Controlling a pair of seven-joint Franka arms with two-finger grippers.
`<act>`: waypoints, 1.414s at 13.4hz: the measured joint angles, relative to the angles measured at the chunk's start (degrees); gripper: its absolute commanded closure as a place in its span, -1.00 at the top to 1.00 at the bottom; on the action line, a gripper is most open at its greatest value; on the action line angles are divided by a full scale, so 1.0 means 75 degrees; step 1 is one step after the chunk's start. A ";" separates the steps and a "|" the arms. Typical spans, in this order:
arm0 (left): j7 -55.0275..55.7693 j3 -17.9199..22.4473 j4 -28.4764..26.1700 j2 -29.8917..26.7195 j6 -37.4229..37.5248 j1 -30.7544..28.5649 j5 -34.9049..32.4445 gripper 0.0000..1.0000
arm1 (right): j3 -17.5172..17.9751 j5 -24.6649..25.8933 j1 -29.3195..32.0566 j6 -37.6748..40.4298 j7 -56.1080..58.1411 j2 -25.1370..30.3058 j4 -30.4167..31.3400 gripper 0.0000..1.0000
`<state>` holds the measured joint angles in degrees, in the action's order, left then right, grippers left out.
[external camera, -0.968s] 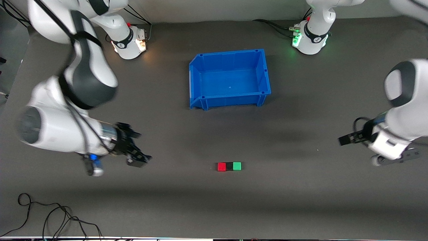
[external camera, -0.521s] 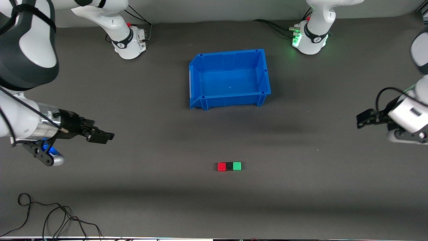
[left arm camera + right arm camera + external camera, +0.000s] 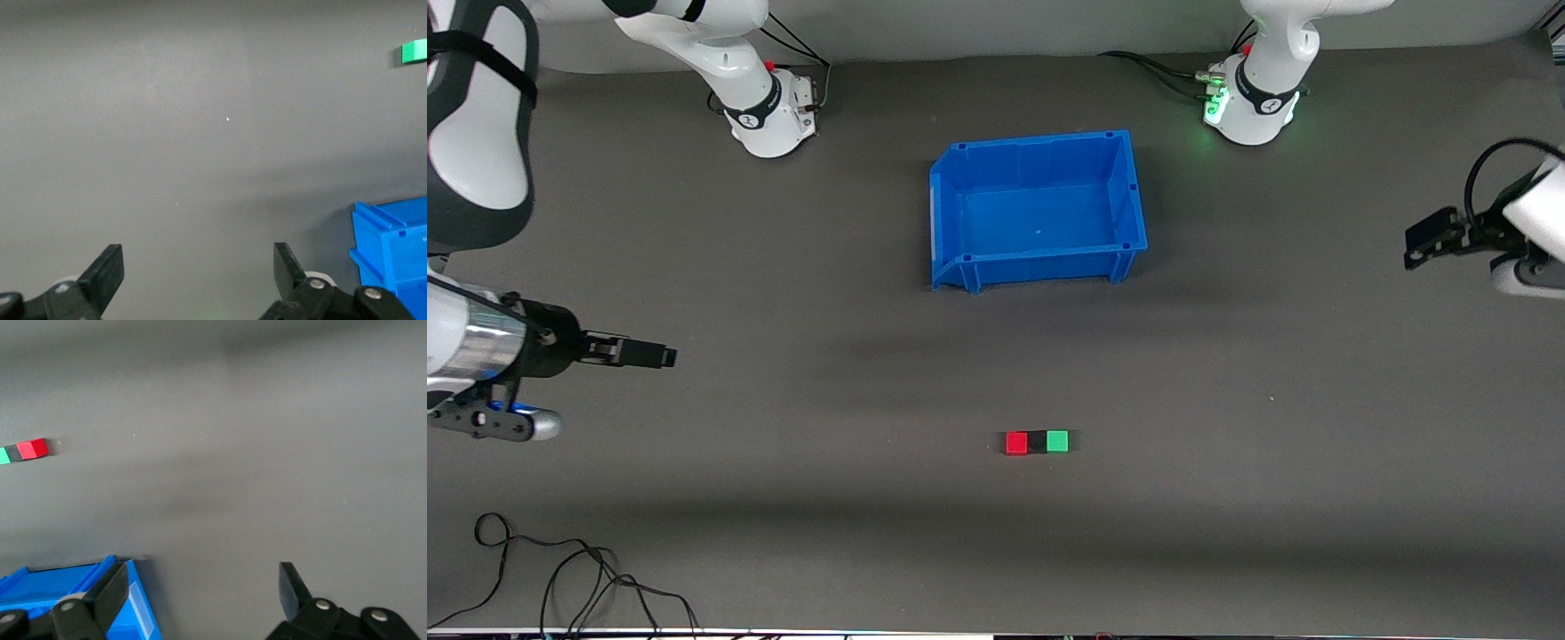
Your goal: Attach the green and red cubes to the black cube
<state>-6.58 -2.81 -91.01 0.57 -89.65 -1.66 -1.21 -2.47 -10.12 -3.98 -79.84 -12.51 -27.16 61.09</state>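
Dark table; black cube barely discernible.

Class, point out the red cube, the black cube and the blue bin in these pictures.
red cube (image 3: pixel 1016 443), front view, middle of its top face.
black cube (image 3: pixel 1037 442), front view, top face, between the red and green cubes.
blue bin (image 3: pixel 1040 266), front view, outer wall nearest the camera.

My right gripper draws back from the cube row toward the right arm's end of the table. My left gripper pulls away toward the left arm's end, now level with the blue bin.
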 measured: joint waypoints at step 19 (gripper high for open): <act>0.0187 0.0002 0.0712 0.0330 0.0465 -0.0002 -0.0017 1.00 | 0.1400 0.1083 0.0977 -0.2439 0.1023 0.4121 0.4749 1.00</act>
<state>-5.18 -2.79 -85.67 3.05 -86.16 -1.68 -1.34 8.03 -2.00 3.35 -98.13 -4.83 3.75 96.71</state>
